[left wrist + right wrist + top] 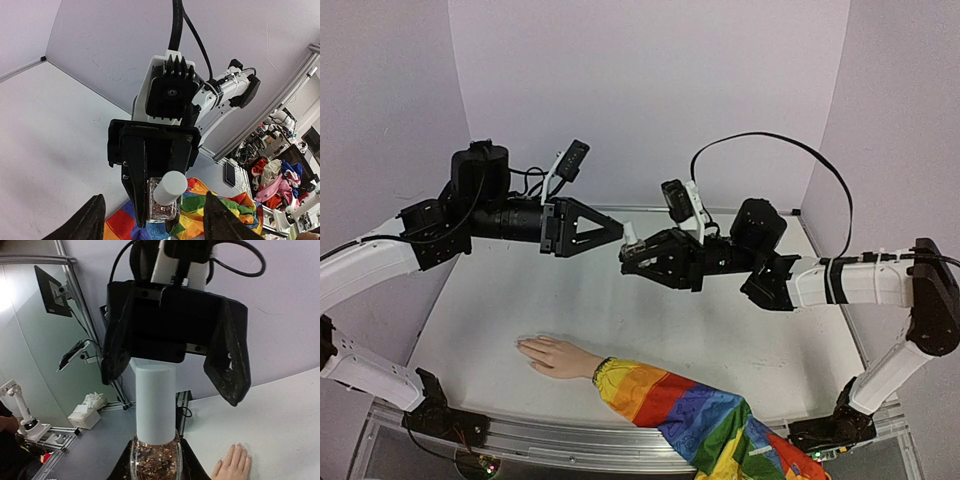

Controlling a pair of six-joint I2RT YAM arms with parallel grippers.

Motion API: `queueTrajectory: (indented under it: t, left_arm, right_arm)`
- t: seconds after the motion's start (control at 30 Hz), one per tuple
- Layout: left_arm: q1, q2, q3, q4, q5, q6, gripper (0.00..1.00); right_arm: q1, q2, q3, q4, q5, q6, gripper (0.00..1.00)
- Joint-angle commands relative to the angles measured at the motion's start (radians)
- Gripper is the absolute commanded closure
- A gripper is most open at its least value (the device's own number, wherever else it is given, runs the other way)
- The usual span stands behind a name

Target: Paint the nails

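- The nails [522, 346] are tiny and pale peach, barely distinct from the skin.
- They face up on the flat mannequin hand [550, 355], at the end farthest from the rainbow sleeve [665, 398].

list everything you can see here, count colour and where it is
nail polish bottle: 1, clear glass with coppery glitter and a white cap, held in mid-air above the table
mannequin hand: 1, pale peach, lying flat near the front of the table
sleeve: 1, rainbow-striped, on the mannequin arm, running off the near edge
table: 1, white, under everything
cable: 1, black, looping above the right arm
left gripper: 1, black, open, facing the bottle's cap
right gripper: 1, black, shut on the bottle
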Motion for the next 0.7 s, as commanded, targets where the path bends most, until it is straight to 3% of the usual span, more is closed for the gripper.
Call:
queueTrajectory:
  t: [0.0,0.47,0.67]
  left_arm:
    - [0.002,0.016,0.010,0.107,0.099,-0.046,0.36]
    - [-0.009,0.090,0.050,0.134,0.169,-0.060,0.60]
    - [-0.009,0.099,0.055,0.134,0.135,-0.038,0.85]
  right_arm:
    - [0.001,0.046,0.034,0.187,-0.129,0.120,1.00]
    - [0.002,0.075,0.046,0.226,-0.099,0.122,1.00]
    - [0.000,0.077,0.045,0.223,-0.070,0.099,1.00]
